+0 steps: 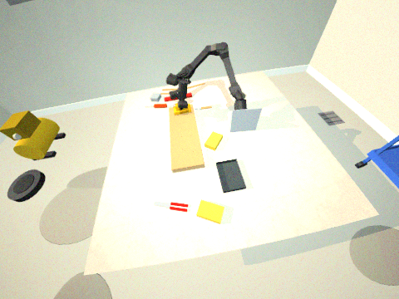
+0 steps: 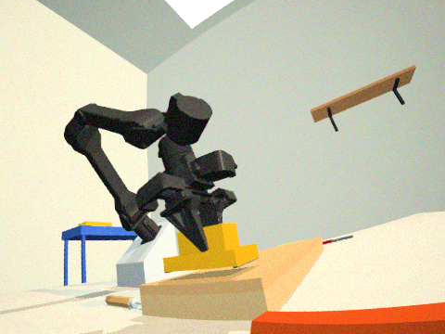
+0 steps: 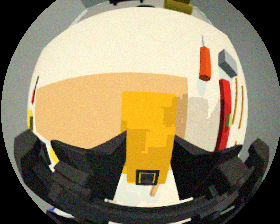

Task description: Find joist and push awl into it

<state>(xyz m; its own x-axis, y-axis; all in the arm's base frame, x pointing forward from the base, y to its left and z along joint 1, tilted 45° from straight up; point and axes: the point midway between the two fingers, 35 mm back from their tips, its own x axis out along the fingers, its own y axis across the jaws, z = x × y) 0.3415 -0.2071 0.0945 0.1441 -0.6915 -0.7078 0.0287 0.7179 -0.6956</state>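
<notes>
Near the front of the exterior view is the end of the floor panel (image 1: pixel 185 142) (image 2: pixel 204 286) (image 3: pixel 80 107), a long wooden board lying on the worktop (image 1: pixel 283 179). Over that end, the jaws (image 1: pixel 182 105) (image 2: pixel 210 237) are clamped on the stud finder (image 1: pixel 182 110) (image 2: pixel 209 247) (image 3: pixel 149 120), a stepped yellow block; a shadow lies beneath it, though I cannot tell for sure whether it touches the wood.

The step in hand looks to be the search for the joist. To do it well, keep the finder's base level and close to the panel, draw it slowly along the length, and note where any signal begins and ends, so the middle can be taken. Tipping it or running off the end could spoil the reading. The small dark-framed window on the finder shows no reading I can make out.

Beside the panel's near end lies a wooden-handled tool (image 1: pixel 204 108) (image 2: pixel 120 301) (image 3: pixel 154 189), probably the awl. Farther along, the dark tray (image 1: pixel 231 176) sits on the worktop, apart from the panel, for the finder afterwards.
</notes>
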